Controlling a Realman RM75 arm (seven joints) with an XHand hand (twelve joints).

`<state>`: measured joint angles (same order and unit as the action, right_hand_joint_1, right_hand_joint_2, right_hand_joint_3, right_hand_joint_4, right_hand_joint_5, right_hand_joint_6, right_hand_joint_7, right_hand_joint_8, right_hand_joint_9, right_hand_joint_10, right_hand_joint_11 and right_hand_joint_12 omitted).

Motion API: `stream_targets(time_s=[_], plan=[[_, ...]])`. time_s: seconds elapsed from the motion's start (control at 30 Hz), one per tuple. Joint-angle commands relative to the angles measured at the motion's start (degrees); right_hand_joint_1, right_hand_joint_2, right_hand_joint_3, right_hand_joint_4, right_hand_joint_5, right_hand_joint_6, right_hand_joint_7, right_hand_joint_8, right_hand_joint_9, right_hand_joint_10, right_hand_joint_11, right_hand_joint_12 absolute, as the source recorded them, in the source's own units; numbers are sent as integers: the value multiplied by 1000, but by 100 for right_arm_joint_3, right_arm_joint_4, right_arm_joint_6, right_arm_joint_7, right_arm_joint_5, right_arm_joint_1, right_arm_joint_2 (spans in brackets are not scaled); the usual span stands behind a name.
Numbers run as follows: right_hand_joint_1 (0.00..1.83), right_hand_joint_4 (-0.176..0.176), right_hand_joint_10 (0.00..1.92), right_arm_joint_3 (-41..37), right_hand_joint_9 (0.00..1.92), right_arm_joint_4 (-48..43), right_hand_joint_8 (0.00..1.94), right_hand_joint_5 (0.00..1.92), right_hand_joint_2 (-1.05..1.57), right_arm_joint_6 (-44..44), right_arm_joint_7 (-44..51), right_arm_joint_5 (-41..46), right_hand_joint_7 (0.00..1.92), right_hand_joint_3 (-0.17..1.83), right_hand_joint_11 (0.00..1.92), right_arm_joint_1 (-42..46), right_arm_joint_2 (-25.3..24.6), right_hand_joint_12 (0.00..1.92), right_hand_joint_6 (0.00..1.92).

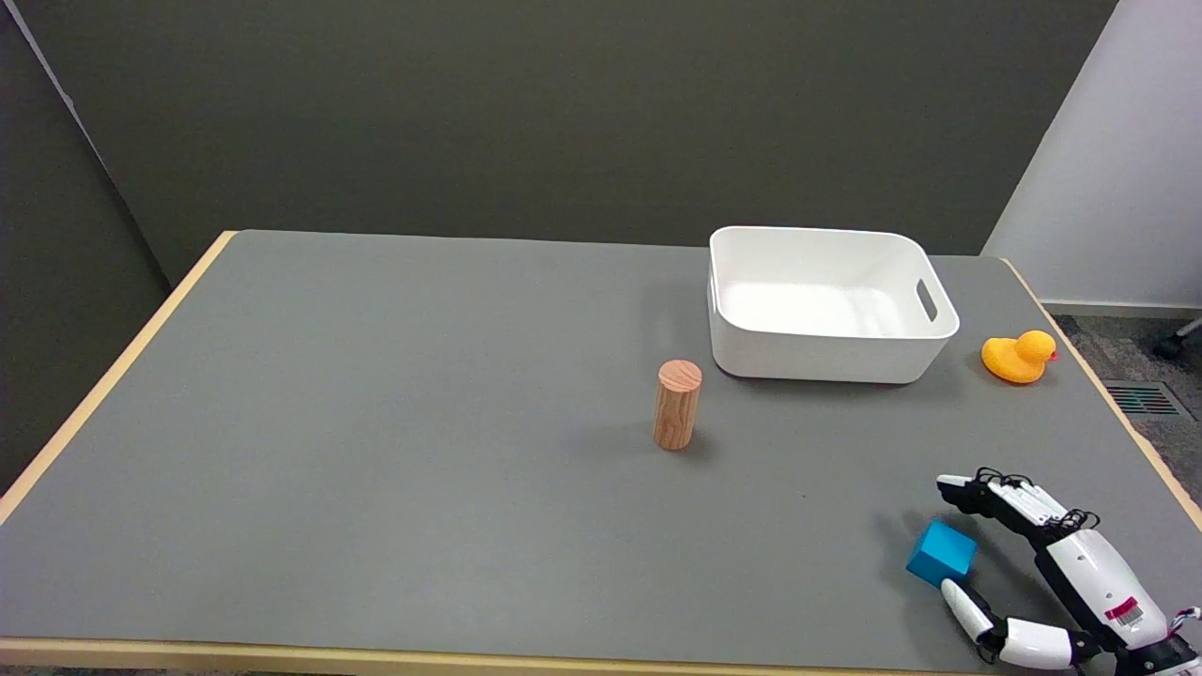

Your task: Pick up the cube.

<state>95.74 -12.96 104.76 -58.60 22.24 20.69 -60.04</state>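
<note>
A blue cube (942, 552) lies on the grey table (423, 422) near the front right corner, turned at an angle. My right hand (1071, 554) reaches in from the lower right and brackets the cube. Its fingers (995, 496) arch over the far side with a gap to the cube. The thumb (965, 606) lies at the cube's near lower corner, touching it or nearly so. The hand is open and does not hold the cube.
A white bin (826, 352) stands at the back right, with a yellow rubber duck (1019, 358) to its right near the table edge. A wooden cylinder (677, 405) stands upright in the middle. The table's right edge (1141, 441) runs close to the hand.
</note>
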Motion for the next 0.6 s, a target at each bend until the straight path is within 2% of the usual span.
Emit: stream_targets(time_s=[0.03,0.3,0.6], plan=[[657,-16,917,34,322,-6,473,288,618,-87,-153,-28,417,896,196,-93,17,1400,517],[664,-18,910,91,318,-6,469,288,618,-176,-128,-65,419,896,196,-133,9,1401,514],[751,-26,993,139,406,-6,557,336,625,-160,-113,-65,494,922,230,-180,17,1435,611]])
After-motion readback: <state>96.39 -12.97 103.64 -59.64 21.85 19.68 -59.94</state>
